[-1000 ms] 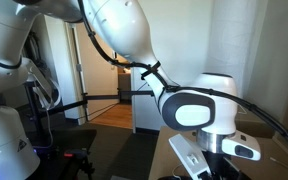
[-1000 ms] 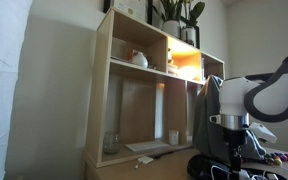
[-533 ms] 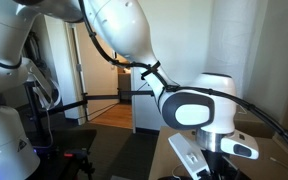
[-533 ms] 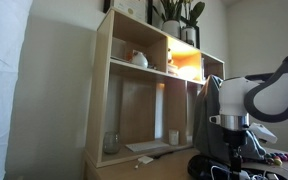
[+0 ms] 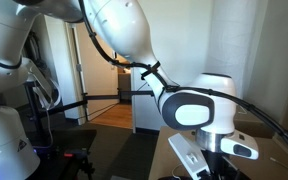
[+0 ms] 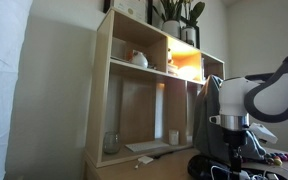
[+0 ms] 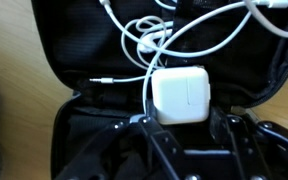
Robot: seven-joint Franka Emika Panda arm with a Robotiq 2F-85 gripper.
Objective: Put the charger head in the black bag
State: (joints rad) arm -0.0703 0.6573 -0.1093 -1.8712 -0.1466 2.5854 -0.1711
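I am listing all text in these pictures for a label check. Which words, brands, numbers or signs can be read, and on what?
No text can be read in any view.
The charger head: plain white face, no print visible.
The black bag: no label visible.
Things on the wooden shelf: too small to show any text.

Against a pale wall, a tall wooden shelf unit (image 6: 149, 90), with leafy potted plants (image 6: 176, 14) on top of it and a warm orange glow in its upper compartment below them. On its upper board, a small white teapot-like piece (image 6: 138, 59); low inside it, a glass jar (image 6: 111, 143) toward one side wall and a pale cup (image 6: 173, 137) toward the other. Just before its foot, on the counter (image 6: 109, 172), a flat white scrap (image 6: 144, 159).
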